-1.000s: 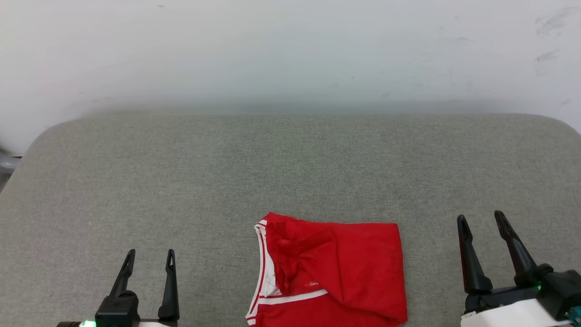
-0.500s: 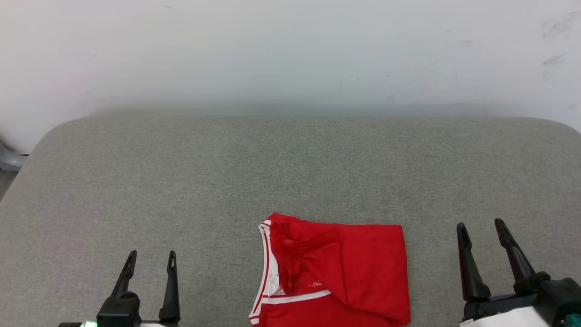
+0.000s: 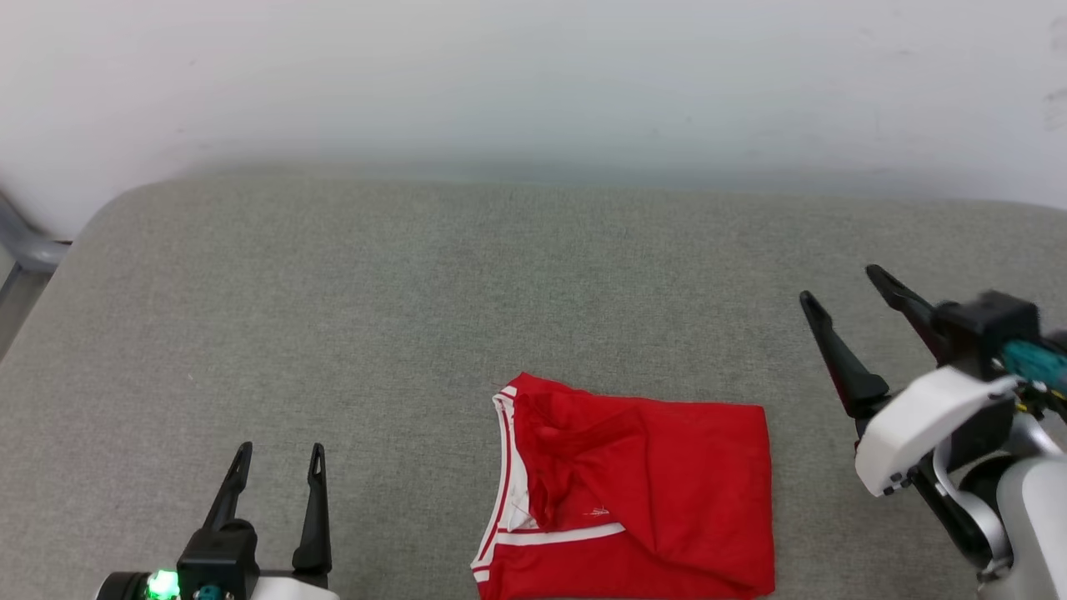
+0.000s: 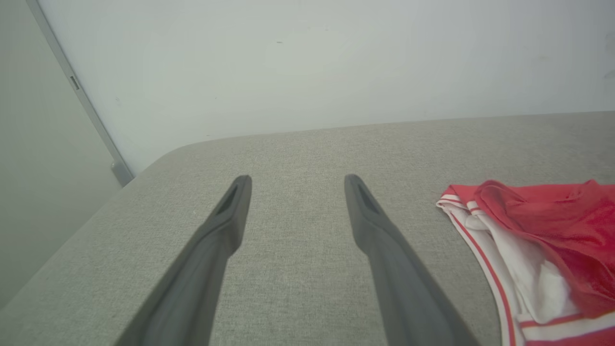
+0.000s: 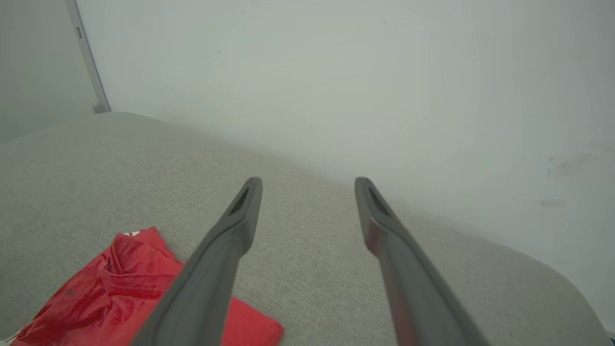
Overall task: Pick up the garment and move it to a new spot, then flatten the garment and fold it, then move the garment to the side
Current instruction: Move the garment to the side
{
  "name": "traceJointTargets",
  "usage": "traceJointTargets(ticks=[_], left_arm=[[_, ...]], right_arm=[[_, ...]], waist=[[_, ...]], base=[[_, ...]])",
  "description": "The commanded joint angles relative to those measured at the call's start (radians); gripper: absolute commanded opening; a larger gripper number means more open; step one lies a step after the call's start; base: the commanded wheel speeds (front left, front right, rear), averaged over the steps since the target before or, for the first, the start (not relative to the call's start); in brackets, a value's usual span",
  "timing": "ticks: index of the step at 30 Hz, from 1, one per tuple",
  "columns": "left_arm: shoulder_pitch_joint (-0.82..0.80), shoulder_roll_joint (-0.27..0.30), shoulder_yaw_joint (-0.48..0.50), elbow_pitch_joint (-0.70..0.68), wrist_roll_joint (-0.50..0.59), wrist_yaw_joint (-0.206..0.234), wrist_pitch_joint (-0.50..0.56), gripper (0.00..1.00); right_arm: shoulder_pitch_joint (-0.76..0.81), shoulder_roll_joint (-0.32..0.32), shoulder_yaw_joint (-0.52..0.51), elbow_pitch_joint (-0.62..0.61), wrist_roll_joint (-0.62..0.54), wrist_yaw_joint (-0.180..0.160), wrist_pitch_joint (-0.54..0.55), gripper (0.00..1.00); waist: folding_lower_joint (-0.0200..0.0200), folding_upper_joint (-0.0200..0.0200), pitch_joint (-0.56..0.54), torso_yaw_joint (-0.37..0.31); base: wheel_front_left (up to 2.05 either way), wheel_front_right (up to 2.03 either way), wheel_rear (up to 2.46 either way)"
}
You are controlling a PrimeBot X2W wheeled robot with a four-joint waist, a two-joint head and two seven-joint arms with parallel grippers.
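Moved forward, the right gripper [image 3: 838, 282] stands wide open and empty like the left gripper [image 3: 281, 448], the garment [image 3: 658, 483] between them.

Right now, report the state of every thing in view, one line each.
Red jersey T-shirt with white striped trim: folded, lying on the grey fabric cushion, untouched.
Left gripper, two dark fingers: open, empty, left of the shirt.
Right gripper, two dark fingers: open, empty, right of the shirt.

One garment [image 3: 658, 483], one grey cushion [image 3: 400, 292], one white wall [image 3: 500, 75], and two grippers: left gripper [image 3: 281, 450] and right gripper [image 3: 838, 283].
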Motion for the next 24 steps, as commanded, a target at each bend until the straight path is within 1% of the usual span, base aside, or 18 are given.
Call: traceJointTargets(ticks=[1, 4, 7, 10, 13, 18, 24], left_arm=[[-0.022, 0.001, 0.0, -0.003, -0.007, 0.001, -0.003, 1.0], [-0.032, -0.001, 0.0, -0.001, -0.006, 0.002, -0.003, 1.0], [-0.043, -0.005, -0.002, -0.001, -0.008, 0.004, -0.003, 1.0], [-0.053, -0.008, -0.005, 0.0, -0.008, 0.004, -0.003, 1.0], [-0.064, -0.01, -0.008, -0.002, -0.008, 0.004, -0.003, 1.0], [-0.083, -0.014, -0.013, -0.006, -0.01, 0.003, -0.003, 1.0], [-0.1, -0.017, -0.015, -0.005, -0.012, 0.0, -0.003, 1.0]], right_arm=[[-0.042, -0.031, 0.034, 0.01, 0.019, -0.001, 0.067, 1.0], [-0.084, -0.074, 0.102, 0.042, 0.07, -0.001, 0.202, 1.0], [-0.105, -0.105, 0.152, 0.073, 0.122, -0.001, 0.308, 1.0], [-0.102, -0.12, 0.181, 0.102, 0.173, -0.001, 0.393, 1.0], [-0.085, -0.125, 0.189, 0.137, 0.224, -0.001, 0.459, 1.0], [-0.066, -0.13, 0.206, 0.174, 0.271, -0.001, 0.522, 1.0], [-0.046, -0.105, 0.234, 0.221, 0.287, -0.001, 0.532, 1.0]], waist=[[0.0, 0.0, 0.017, 0.008], [0.0, 0.0, 0.035, 0.015], [0.0, 0.0, 0.05, 0.021], [0.0, 0.0, 0.063, 0.027], [0.0, 0.0, 0.077, 0.034], [0.0, 0.0, 0.107, 0.046], [0.0, 0.0, 0.139, 0.058]], base=[[0.0, 0.0, 0.0], [0.0, 0.0, 0.0], [0.0, 0.0, 0.0], [0.0, 0.0, 0.0], [0.0, 0.0, 0.0], [0.0, 0.0, 0.0], [0.0, 0.0, 0.0]])
